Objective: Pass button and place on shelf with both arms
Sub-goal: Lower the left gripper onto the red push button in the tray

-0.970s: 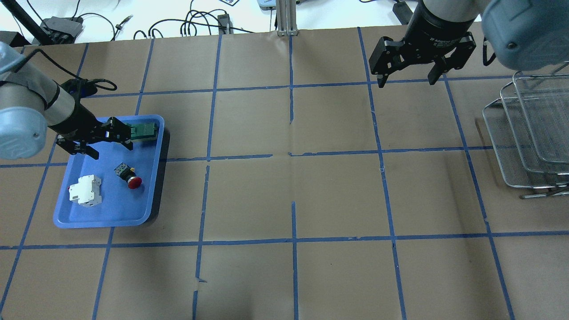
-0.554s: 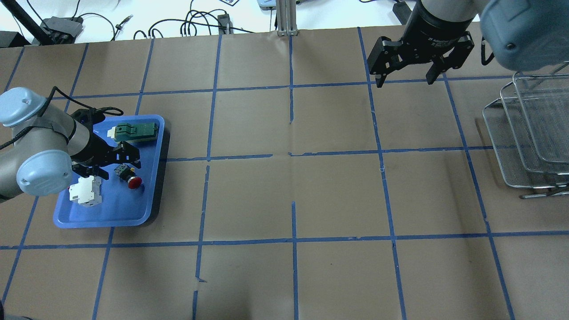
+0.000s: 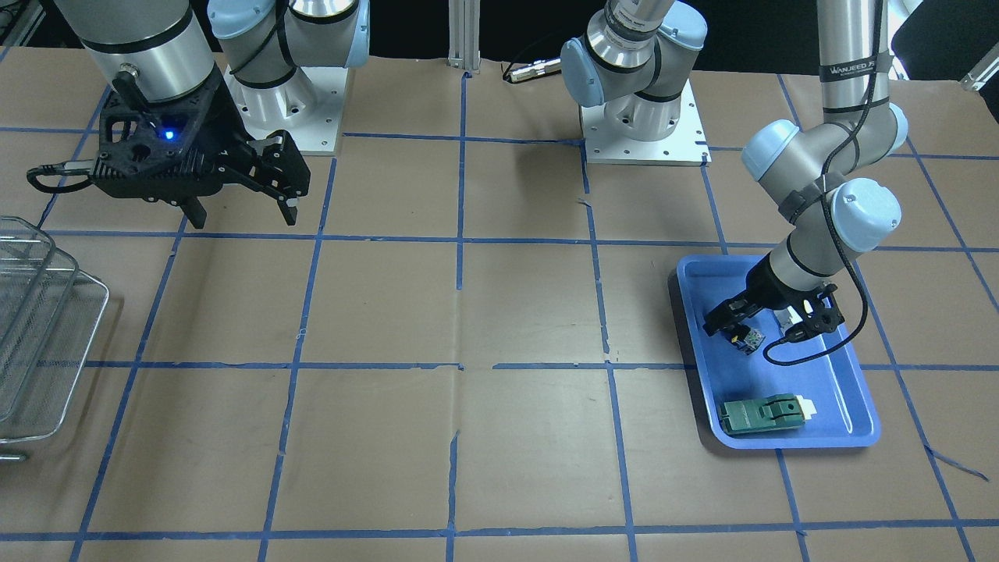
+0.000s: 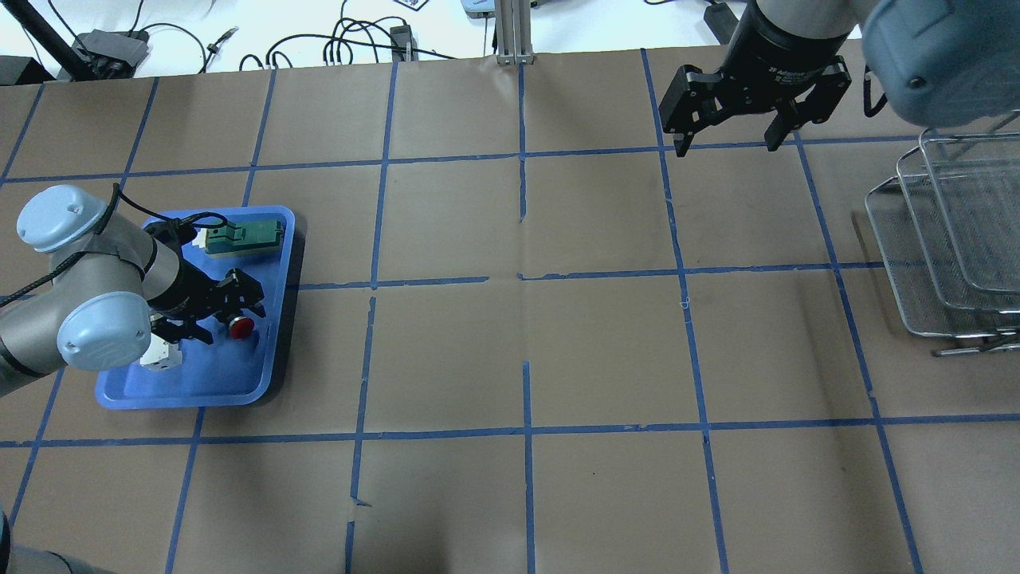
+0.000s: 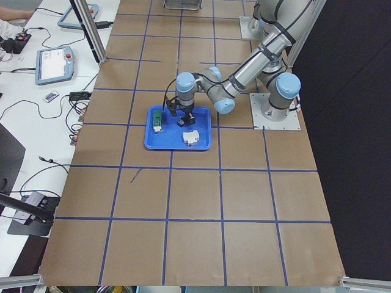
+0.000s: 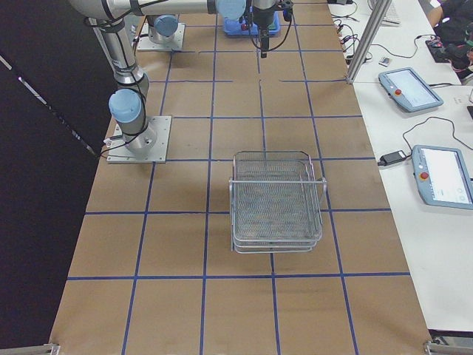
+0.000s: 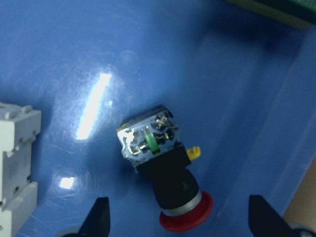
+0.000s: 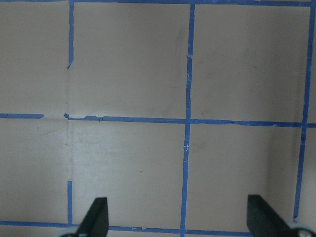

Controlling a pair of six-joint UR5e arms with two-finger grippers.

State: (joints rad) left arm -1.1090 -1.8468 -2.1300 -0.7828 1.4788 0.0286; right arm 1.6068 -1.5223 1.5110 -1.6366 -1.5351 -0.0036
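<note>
change: left black two-finger gripper (image 7: 181, 222) has dropped, spread wide astride red-capped black push-button (image 7: 165, 182) in blue plastic tray (image 4: 191, 399) | right black two-finger gripper (image 4: 725, 146) wide, far right | meaning: grasp looks imminent, handover pending

Overhead: behind the robot, high, looking forward and down over the whole surface (image 4: 606, 351). Front: opposite side, steep, facing the bases. End cameras: high, far. Left wrist: close, down between the jaws onto blue tray (image 7: 173, 59); tray shared with overhead, front, left-end. Right wrist: farther off, surface ahead of the jaws. Shelf (image 4: 900, 263): overhead, front, right-end.
</note>
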